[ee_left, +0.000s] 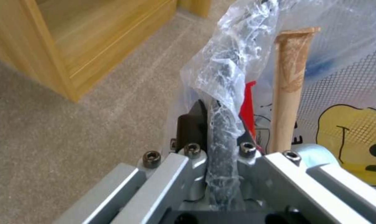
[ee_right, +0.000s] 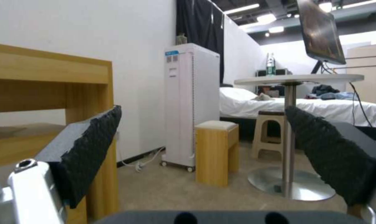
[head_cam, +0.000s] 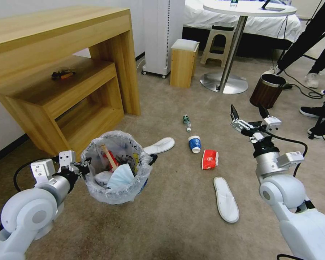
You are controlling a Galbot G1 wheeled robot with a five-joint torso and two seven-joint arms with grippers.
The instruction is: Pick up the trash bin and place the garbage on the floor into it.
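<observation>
The trash bin (head_cam: 115,187), lined with a crinkled plastic bag, is in the front left of the head view, and my left gripper (head_cam: 83,167) is shut on its rim (ee_left: 221,124). Inside it are a stick (ee_left: 289,87), a red wrapper (ee_left: 248,105) and a blue mask (head_cam: 120,177). On the beige floor (head_cam: 177,216) to its right lie a small bottle (head_cam: 186,122), a blue paper cup (head_cam: 195,143), a red pack (head_cam: 209,159) and two white slippers (head_cam: 225,198) (head_cam: 159,145). My right gripper (head_cam: 248,112) (ee_right: 202,109) hangs open in the air, to the right of the bottle and cup.
A wooden desk with shelves (head_cam: 61,72) stands to the left, close behind the bin. Farther back are a brown wood-grain bin (head_cam: 267,90), a round table's base (head_cam: 224,82), a wooden stool (head_cam: 183,63) and a white appliance (head_cam: 162,36). A person's legs and cables (head_cam: 314,94) are at the right.
</observation>
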